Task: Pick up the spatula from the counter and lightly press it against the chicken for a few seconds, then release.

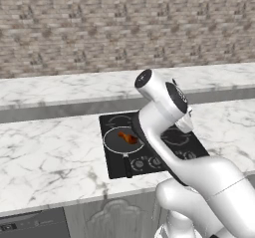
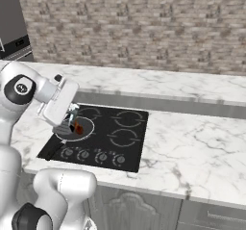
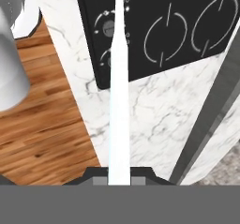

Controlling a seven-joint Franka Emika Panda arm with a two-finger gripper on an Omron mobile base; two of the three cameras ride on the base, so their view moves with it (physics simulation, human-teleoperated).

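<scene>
- The claw (image 3: 119, 175) is clenched on the spatula (image 3: 118, 101), its two dark fingertips (image 3: 95, 174) pressed to either side of the white handle
- In the hand view the spatula runs straight away from the claw, over the marble desk (image 1: 50, 152) and on across the front edge of the black cooktop (image 2: 129, 142) with its row of knobs
- The far end of the spatula meets something grey at the very edge of that view; what it touches there cannot be told
- The chicken (image 1: 127, 138), a small orange-brown piece, lies in the round pan (image 1: 106, 141) on the cooktop's near left burner, with the pan's dark handle pointing toward the front of the desk
- In the right base view the white hand hangs tilted just above and beside the pan, close to the chicken
- Whether the spatula presses on the chicken cannot be told
- A wood floor (image 3: 42, 120) shows below the desk edge, and a brick wall (image 1: 99, 23) stands behind the desk
</scene>
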